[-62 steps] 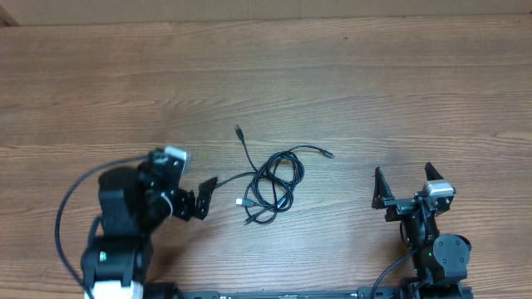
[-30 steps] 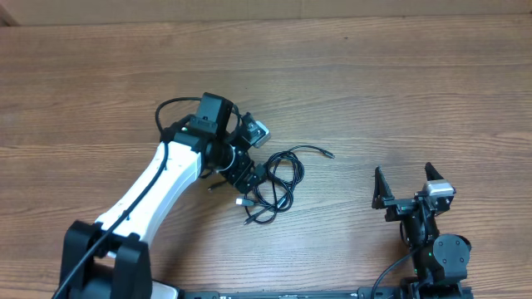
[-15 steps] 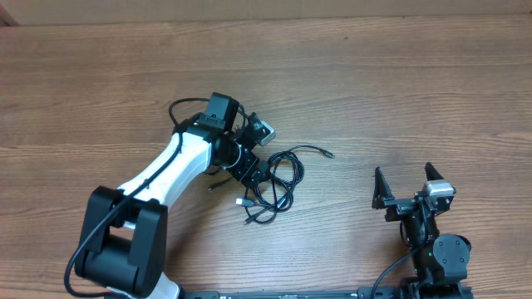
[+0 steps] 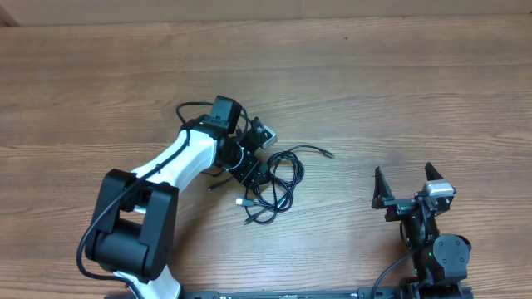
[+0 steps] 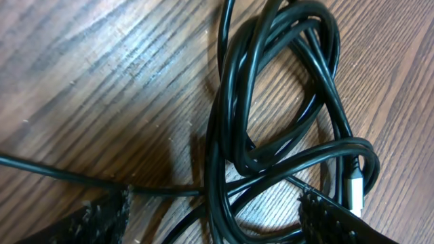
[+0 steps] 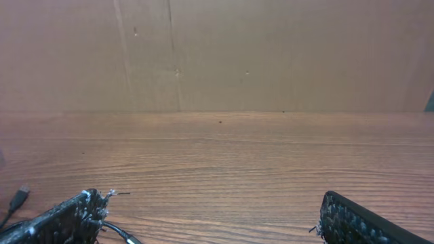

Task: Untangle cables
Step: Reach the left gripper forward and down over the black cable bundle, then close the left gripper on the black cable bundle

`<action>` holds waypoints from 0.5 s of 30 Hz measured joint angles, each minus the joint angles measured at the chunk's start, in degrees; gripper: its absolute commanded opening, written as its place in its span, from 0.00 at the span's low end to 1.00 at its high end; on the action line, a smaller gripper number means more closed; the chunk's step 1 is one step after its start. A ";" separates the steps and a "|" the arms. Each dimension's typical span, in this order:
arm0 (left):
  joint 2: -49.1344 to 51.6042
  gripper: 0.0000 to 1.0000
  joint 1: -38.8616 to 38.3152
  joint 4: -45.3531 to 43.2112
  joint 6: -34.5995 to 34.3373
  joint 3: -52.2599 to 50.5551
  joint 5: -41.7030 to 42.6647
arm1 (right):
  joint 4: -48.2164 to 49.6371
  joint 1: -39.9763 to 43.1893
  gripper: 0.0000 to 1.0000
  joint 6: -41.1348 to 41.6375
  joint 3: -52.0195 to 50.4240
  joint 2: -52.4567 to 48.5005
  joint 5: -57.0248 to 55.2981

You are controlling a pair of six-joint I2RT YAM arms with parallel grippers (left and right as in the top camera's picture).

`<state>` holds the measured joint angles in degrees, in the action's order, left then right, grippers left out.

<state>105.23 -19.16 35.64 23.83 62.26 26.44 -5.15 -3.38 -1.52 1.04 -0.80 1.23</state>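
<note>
As viewed from overhead, the cables (image 4: pixel 278 184), thin, black and looped into a tangle, are seen at the tips of the left gripper (image 4: pixel 251 172); the right gripper (image 4: pixel 405 184), well to its right, is spread apart. From the left wrist, glossy coils are framed between parted fingers (image 5: pixel 102 213), with a silver plug beyond the right-hand one. From the right wrist, fingers (image 6: pixel 68 217) are shown wide apart.

Soft, even light falls from above on the bench (image 4: pixel 374 83) in the overhead view. Shadows there are faint and short, there is no glare, and the picture is slightly soft. In the left wrist view, pale streaks of sheen run along the glossy cables (image 5: pixel 271 88), which throw a blurred shadow on the wood to their left. The left gripper (image 5: pixel 217 215) is out of focus at the lower edge. The right wrist view is dimmer and warm brown, with the right gripper (image 6: pixel 213 218) blurred.
</note>
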 measured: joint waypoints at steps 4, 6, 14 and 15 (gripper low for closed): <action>0.07 0.69 0.00 -0.61 0.24 0.00 0.22 | 0.02 0.00 1.00 0.00 0.00 0.02 -0.02; 0.07 0.66 0.00 -0.96 0.28 0.00 0.33 | 0.00 0.00 1.00 0.02 0.00 0.02 0.00; 0.55 0.66 0.00 -1.40 0.24 0.02 0.66 | 0.00 0.00 1.00 0.00 0.00 0.00 0.00; 0.81 0.67 0.00 -1.40 0.24 0.02 0.83 | 0.00 0.00 1.00 0.00 0.00 0.00 0.00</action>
<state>106.04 -19.16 34.24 24.08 62.28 27.27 -5.15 -3.38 -1.52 1.04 -0.80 1.23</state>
